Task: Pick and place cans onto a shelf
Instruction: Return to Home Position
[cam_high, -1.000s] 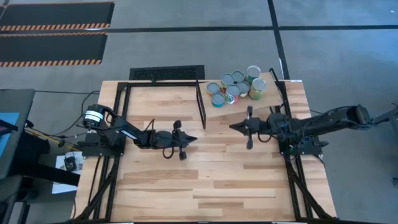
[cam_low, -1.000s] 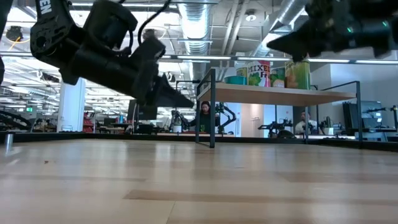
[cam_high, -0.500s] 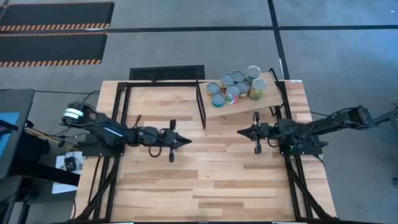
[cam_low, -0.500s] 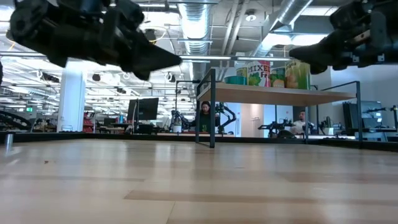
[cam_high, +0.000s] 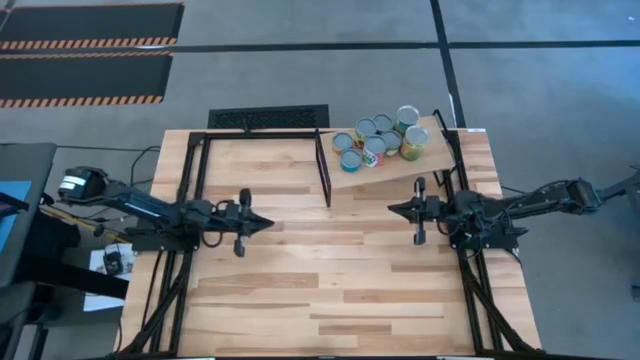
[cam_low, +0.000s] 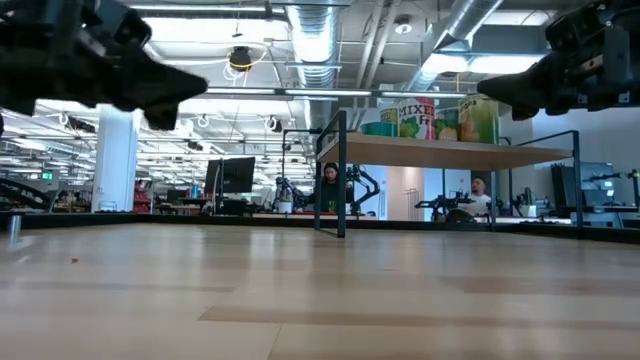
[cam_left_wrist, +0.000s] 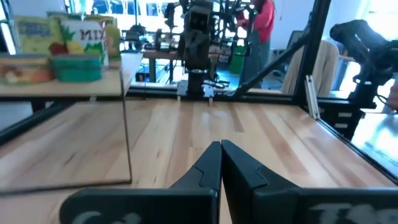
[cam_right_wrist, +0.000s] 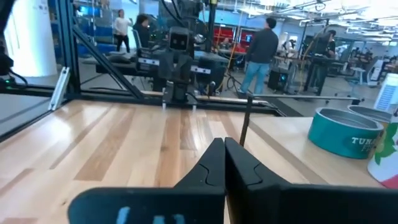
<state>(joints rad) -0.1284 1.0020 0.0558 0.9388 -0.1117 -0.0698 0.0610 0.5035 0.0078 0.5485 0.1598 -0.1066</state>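
Several cans (cam_high: 378, 141) with silvery tops and coloured labels stand in a cluster on the light wood shelf (cam_high: 425, 165) at the table's far right; the low view shows them (cam_low: 430, 118) upright on the raised board (cam_low: 440, 152). My left gripper (cam_high: 268, 222) hangs level over the table's left half, shut and empty (cam_left_wrist: 220, 149). My right gripper (cam_high: 390, 209) hangs level over the right half, just nearer than the shelf, shut and empty (cam_right_wrist: 224, 144). The two grippers point at each other.
The shelf's thin black frame leg (cam_high: 324, 168) stands upright near the table's middle. A black metal frame (cam_high: 200, 160) borders the table's left and far sides. Bare wooden tabletop (cam_high: 330, 270) lies between and in front of the grippers. People stand in the room beyond (cam_right_wrist: 261, 50).
My left gripper has drawn back toward the table's left edge and risen a little, levelling out. My right gripper has drawn back toward the right edge and sunk slightly. Both stayed shut. The cans have kept still.
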